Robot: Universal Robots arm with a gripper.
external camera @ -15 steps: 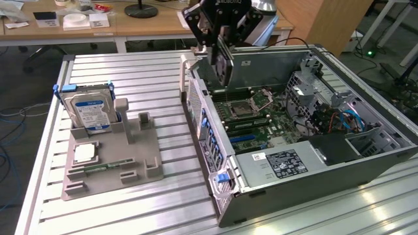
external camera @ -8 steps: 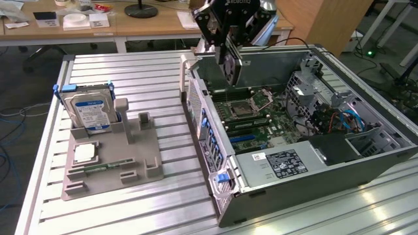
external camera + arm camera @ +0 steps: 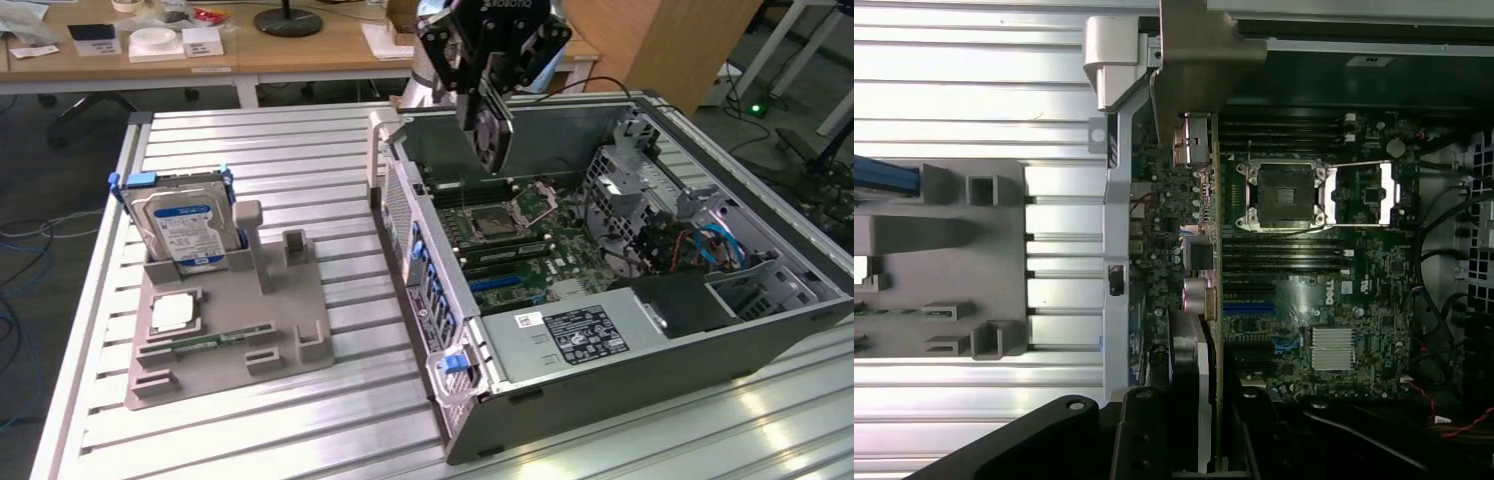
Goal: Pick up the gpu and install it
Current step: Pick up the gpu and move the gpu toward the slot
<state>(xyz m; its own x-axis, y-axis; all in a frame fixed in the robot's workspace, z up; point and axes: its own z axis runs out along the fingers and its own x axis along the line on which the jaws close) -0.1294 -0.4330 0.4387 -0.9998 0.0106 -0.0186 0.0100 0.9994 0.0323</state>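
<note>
While its fingers pinched the top edge of the gpu (image 3: 490, 135), the gripper (image 3: 485, 100) hung in the upper middle of the exterior view, over the open case (image 3: 641, 380). The jaws were partly closed on the thin card, which dropped straight below them, edge toward the camera. Its lower end showed against the far wall of the case and, as far as I could tell, touched nothing. Held upright like that, the card seemed to be turned so that its bottom edge could meet a slot.

The case lay on its side with the panel off, so the board (image 3: 534, 240) and its socket (image 3: 501, 215) faced up toward the card. In the wrist view the gripper (image 3: 1202, 420) looked along the gpu (image 3: 1196, 250), a narrow strip running away from the fingers (image 3: 1144, 440). The strip lay over the board (image 3: 1304, 290), just beside the socket (image 3: 1289, 195).

At the exterior view's left, well apart from the card, a grey holder (image 3: 287, 300) on the table (image 3: 267, 140) kept a drive (image 3: 187, 225) upright and a small chip (image 3: 174, 312) flat.
</note>
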